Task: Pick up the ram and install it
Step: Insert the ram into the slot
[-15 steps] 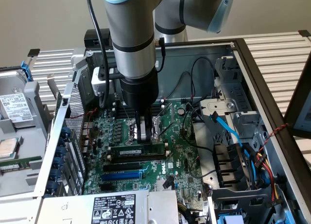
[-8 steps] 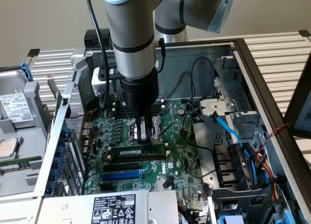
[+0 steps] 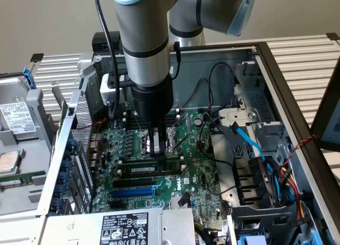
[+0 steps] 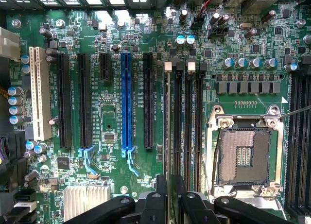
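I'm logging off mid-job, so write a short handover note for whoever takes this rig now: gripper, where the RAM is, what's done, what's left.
Gripper: directly over the ram, fingers straddling its top edge; whether it still grips cannot be told.
Ram: standing on edge in a memory slot on the motherboard, beside the CPU socket and a few slots away from the blue slot. From the wrist view it runs as a thin edge along the slot up to the white latch.
Done: ram picked up and brought into the slot.
Left: confirm it is fully seated and the latches are closed; that cannot be told here.
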Motion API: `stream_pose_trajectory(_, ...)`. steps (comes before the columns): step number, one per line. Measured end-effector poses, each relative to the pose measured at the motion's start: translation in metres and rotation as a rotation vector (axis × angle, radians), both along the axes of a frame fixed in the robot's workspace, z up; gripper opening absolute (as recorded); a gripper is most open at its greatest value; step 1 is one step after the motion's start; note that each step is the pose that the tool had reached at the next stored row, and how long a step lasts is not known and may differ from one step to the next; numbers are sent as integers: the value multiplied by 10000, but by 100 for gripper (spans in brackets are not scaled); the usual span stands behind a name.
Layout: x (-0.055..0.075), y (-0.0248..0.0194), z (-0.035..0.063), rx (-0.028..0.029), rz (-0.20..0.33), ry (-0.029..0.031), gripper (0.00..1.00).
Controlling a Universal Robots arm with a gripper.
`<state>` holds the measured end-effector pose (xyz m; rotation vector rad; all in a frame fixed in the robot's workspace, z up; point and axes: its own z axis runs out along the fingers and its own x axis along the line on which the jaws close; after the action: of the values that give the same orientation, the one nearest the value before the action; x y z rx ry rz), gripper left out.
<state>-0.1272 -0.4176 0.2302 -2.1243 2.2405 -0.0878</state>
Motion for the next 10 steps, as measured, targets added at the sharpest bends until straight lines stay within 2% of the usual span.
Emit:
stream_pose_trajectory(8,0,0,0,0,0,0,20)
stream_pose_trajectory(10,0,0,41,1,-1,0,20)
